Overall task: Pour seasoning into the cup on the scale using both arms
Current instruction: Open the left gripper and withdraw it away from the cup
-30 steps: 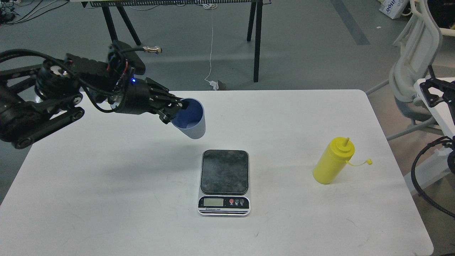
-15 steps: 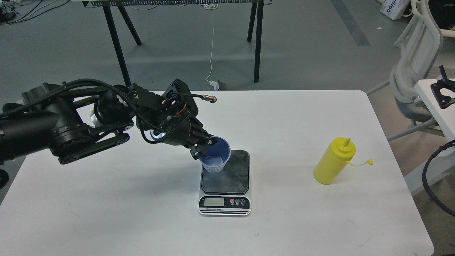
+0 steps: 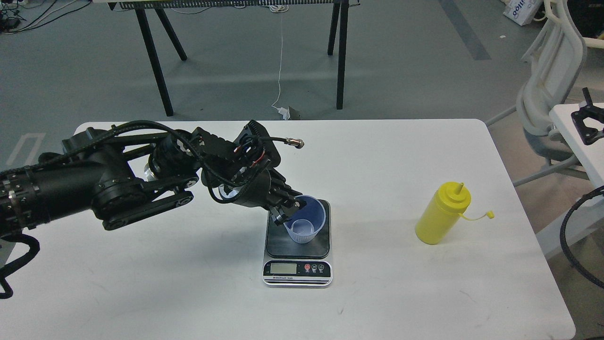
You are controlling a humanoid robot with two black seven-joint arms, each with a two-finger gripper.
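Sitting on grey floor: wide white rounded-corner tabletop (image 3: 377, 156), scuffed w/ faint marks. Standing behind far edge: black metal table legs (image 3: 340, 56), w/ thin white cable (image 3: 281, 61) hanging down to floor. Showing at right: white office chair (image 3: 547, 94) and corner of 2nd white table (image 3: 573, 127).

Reaching in over tabletop: left black robot arm (image 3: 94, 184) w/ looping black cables, left black claw gripper (image 3: 289, 208) at far end. Fingers (image 3: 298, 203) opening to let go of near-left rim of small pale blue-lavender ribbed plastic tumbler (image 3: 306, 222), one finger inside the rim, one outside. Tumbler standing upright w/ mouth up, base resting on or just above dark worn platform of flat rectangular kitchen scale (image 3: 297, 243) – can't tell if touching. Lying toward camera from fingers: scale's silver front strip w/ LCD and three round buttons.

Standing well apart to right of fingers: yellow cylindrical plastic squeeze bottle (image 3: 442, 221), upright, pointed nozzle up, small tethered cap dangling off its right side, clear of right table edge.

Lying bare: broad tabletop between fingers and bottle, also near strip in front of scale, and left near corner under arm.

Right gripper: not seen; only a black cable loop (image 3: 573, 245) showing at right frame edge.
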